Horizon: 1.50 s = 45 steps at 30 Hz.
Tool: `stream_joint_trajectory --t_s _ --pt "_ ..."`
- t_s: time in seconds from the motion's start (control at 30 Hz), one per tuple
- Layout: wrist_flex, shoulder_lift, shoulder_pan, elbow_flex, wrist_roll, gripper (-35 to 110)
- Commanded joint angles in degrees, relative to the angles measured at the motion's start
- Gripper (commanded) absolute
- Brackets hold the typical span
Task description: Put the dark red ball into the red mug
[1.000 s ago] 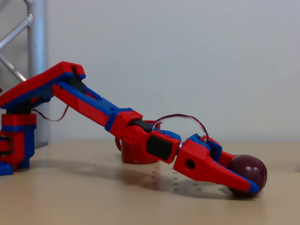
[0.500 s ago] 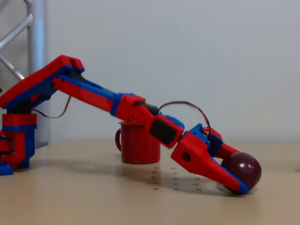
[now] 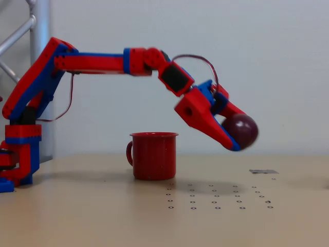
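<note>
Your gripper [image 3: 237, 135] clenches the dark red ball [image 3: 240, 129], mid-right of frame, airborne.
Ball blurred; red mug [image 3: 152, 155] lower left of it.

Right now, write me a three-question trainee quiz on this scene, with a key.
1. True or false: the ball rests on the table.
2. The gripper is: A) open above the mug, B) shut on the ball, C) inside the mug.
3. In the fixed view, on which side of the mug is its handle?

Key: 1. False, it hangs in the air. 2. B. 3. The left.
</note>
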Motion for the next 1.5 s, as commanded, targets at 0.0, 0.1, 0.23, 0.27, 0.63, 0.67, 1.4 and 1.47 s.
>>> stream_joint_trajectory --t_s 0.0,0.1,0.23,0.27,0.63,0.67,1.4,1.47 --pt "4.1 13.4 -2.1 -1.0 2.5 23" --pt "10.6 18.0 -4.7 0.5 5.5 22" --pt "20.0 25.0 -8.5 2.2 9.2 21" --pt "22.2 26.8 -9.4 2.5 10.5 21" --pt "31.5 45.8 -18.0 19.5 17.3 20" --pt "31.6 46.9 -18.5 21.1 17.6 20" --pt "30.7 56.9 -27.7 45.5 17.9 19" --pt "30.1 57.6 -28.3 47.2 18.5 18"
